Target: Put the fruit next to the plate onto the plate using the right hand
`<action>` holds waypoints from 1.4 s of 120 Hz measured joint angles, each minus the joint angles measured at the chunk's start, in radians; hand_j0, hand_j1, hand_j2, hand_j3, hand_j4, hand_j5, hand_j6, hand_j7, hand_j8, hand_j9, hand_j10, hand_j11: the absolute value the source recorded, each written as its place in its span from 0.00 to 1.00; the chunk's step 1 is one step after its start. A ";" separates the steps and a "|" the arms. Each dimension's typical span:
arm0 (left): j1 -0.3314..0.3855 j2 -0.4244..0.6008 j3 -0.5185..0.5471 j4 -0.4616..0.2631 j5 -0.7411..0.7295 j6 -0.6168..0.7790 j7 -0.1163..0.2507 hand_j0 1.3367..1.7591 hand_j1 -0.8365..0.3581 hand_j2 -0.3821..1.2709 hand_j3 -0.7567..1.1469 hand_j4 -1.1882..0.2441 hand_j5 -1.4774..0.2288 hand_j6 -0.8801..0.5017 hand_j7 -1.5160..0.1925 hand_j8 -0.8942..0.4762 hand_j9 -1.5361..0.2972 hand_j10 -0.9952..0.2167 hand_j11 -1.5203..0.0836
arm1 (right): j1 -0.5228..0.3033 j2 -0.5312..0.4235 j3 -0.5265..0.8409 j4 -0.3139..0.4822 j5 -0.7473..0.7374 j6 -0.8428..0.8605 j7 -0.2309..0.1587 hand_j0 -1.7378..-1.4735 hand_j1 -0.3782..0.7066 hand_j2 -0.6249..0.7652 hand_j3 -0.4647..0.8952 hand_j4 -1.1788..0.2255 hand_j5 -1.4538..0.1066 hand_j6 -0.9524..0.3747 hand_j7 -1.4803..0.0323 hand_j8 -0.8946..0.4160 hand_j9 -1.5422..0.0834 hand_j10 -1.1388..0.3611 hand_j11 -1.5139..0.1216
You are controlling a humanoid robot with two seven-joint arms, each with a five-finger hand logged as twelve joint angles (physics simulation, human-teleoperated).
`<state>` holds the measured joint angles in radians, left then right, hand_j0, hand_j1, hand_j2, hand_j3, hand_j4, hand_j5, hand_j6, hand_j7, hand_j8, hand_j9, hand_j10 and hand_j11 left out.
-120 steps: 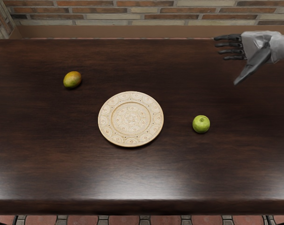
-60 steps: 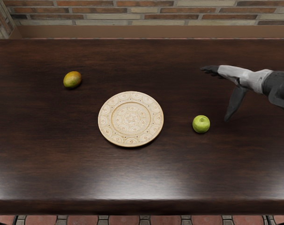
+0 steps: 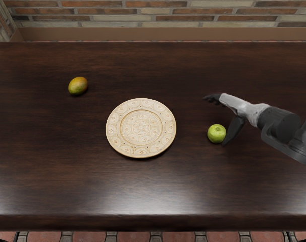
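Green apple (image 3: 216, 133) was seen resting on the dark wooden table (image 3: 52, 166), right of the patterned plate (image 3: 117, 128) and apart from it. The right hand (image 3: 233, 110) was held just beside the fruit, its fingers (image 3: 212, 98) stretched out past the far side and the thumb lowered at the right, with nothing grasped. Grasping, lifting and placing were all judged not yet done. A mango (image 3: 78, 85) was seen at the far left.

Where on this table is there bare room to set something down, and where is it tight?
Bare: the wide front strip of the table below the plate; the back stretch between the mango and the right hand; the gap between plate and green apple. Crowded: just right of the apple, where the open hand hangs close.
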<state>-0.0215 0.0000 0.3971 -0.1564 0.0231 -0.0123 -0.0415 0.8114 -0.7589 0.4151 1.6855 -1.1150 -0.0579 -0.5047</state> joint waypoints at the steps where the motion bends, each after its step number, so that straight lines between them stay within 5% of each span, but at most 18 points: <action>1: 0.000 0.000 0.000 0.000 0.000 0.000 0.000 0.76 0.76 0.26 0.40 0.67 0.69 0.47 0.71 0.48 0.67 0.63 0.76 | -0.001 0.004 0.000 0.000 -0.006 -0.001 -0.004 0.30 0.20 0.43 0.34 0.72 0.80 0.59 0.84 0.56 0.82 0.65 0.80; 27: 0.000 0.000 0.000 0.000 0.000 0.000 0.000 0.76 0.76 0.26 0.40 0.67 0.69 0.47 0.71 0.48 0.67 0.63 0.76 | -0.013 0.041 -0.033 -0.001 -0.094 -0.021 -0.055 0.30 0.28 0.42 0.34 0.68 0.74 0.54 0.78 0.51 0.77 0.61 0.75; 103: 0.000 0.000 0.000 0.000 0.000 0.000 0.000 0.76 0.76 0.26 0.40 0.67 0.69 0.47 0.71 0.48 0.67 0.63 0.76 | -0.040 0.063 -0.070 0.000 -0.166 -0.057 -0.064 0.30 0.50 0.39 0.34 0.53 0.57 0.39 0.61 0.35 0.60 0.47 0.58; 127: 0.000 0.000 0.000 0.000 0.000 0.000 0.000 0.76 0.76 0.26 0.40 0.67 0.69 0.47 0.71 0.48 0.67 0.63 0.76 | -0.046 0.064 -0.076 0.001 -0.176 -0.064 -0.064 0.30 0.57 0.40 0.34 0.48 0.53 0.34 0.56 0.37 0.56 0.45 0.53; 152: 0.000 0.000 0.000 0.000 0.000 0.000 0.000 0.76 0.76 0.26 0.40 0.67 0.69 0.47 0.71 0.48 0.67 0.63 0.76 | -0.065 0.066 -0.079 0.000 -0.201 -0.087 -0.065 0.32 0.63 0.53 0.34 0.44 0.51 0.32 0.52 0.39 0.52 0.44 0.50; 168: 0.000 0.000 0.000 0.000 0.000 0.000 0.000 0.76 0.76 0.26 0.40 0.67 0.69 0.47 0.71 0.48 0.67 0.63 0.76 | -0.080 0.067 -0.084 -0.003 -0.220 -0.099 -0.063 0.34 0.61 0.44 0.34 0.42 0.49 0.32 0.50 0.45 0.50 0.46 0.47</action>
<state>-0.0214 0.0000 0.3968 -0.1564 0.0233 -0.0123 -0.0416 0.7310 -0.6923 0.3309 1.6827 -1.3347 -0.1571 -0.5682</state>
